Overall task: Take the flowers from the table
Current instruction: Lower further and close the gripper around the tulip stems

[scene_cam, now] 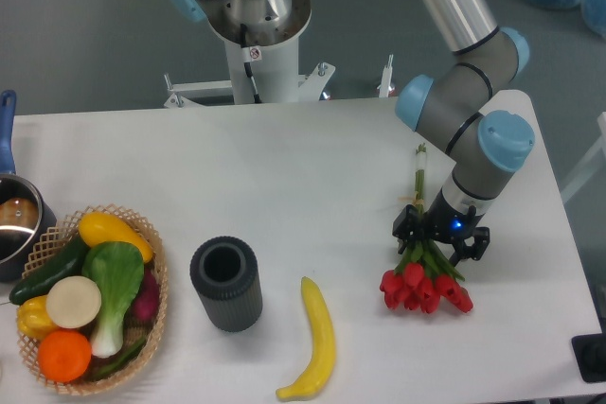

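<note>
Flowers [425, 283]: small bunch of red tulips w/ green leaves, thin green stems, lying flat on white bench [284, 186] near its right edge, heads toward front edge, stems pointing to back.

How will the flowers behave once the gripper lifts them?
The flowers will probably feel light, with thin stems and small red heads. Gripped mid-bunch by the gripper, the heads may droop if the stems flex. The loose leaves could splay, though the stems look bundled, so it should lift as one piece.
</note>
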You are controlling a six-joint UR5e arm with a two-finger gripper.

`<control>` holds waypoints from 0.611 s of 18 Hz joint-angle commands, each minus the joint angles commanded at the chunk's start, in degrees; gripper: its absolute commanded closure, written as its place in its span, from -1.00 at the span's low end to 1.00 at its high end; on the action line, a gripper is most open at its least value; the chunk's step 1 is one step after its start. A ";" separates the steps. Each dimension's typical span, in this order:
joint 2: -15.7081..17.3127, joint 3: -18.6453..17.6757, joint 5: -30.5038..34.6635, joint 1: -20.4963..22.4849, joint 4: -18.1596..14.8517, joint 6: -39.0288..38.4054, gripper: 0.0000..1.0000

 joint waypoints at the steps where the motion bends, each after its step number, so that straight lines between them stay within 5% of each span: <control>1: 0.00 -0.09 0.00 0.09 0.09 0.27 -1.00; 11: -0.26 0.52 0.44 -0.17 0.44 -0.25 -1.00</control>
